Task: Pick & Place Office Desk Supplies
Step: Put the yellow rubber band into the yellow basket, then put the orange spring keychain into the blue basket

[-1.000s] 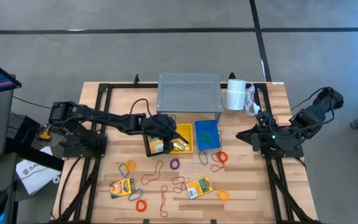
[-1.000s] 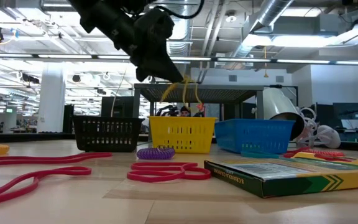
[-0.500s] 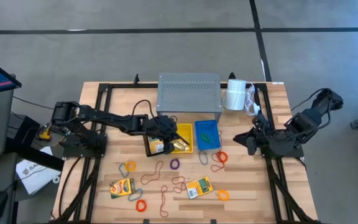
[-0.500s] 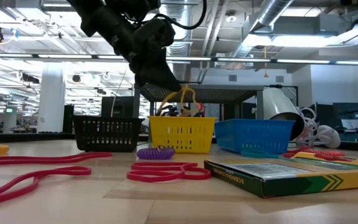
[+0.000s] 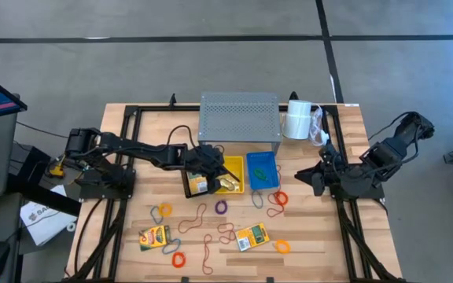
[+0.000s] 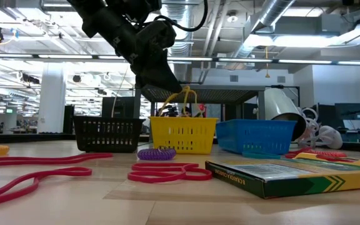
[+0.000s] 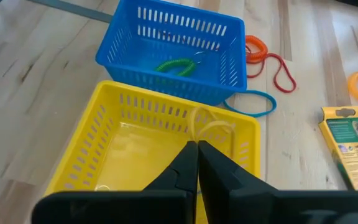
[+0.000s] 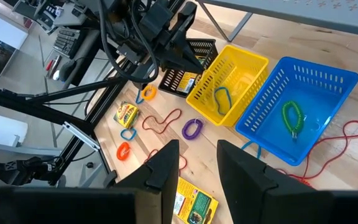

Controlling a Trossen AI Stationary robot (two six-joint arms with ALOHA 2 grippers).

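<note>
Yellow band point(image 7: 209, 127) hangs from the left gripper point(image 7: 197, 149), pinched in closed fingers above the yellow basket point(image 7: 92, 149); the blue basket point(image 7: 124, 46) sits just right. Right gripper point(image 8: 197, 152), fingers partly apart and empty, hovers at the table's right.

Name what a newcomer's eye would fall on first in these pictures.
The left pincer, shut on a thin yellow rubber-band loop, hangs over the yellow plastic basket at mid-table. Beside it stands a blue plastic basket holding a green coiled band, and coloured loops and crayon boxes litter the wooden table.
</note>
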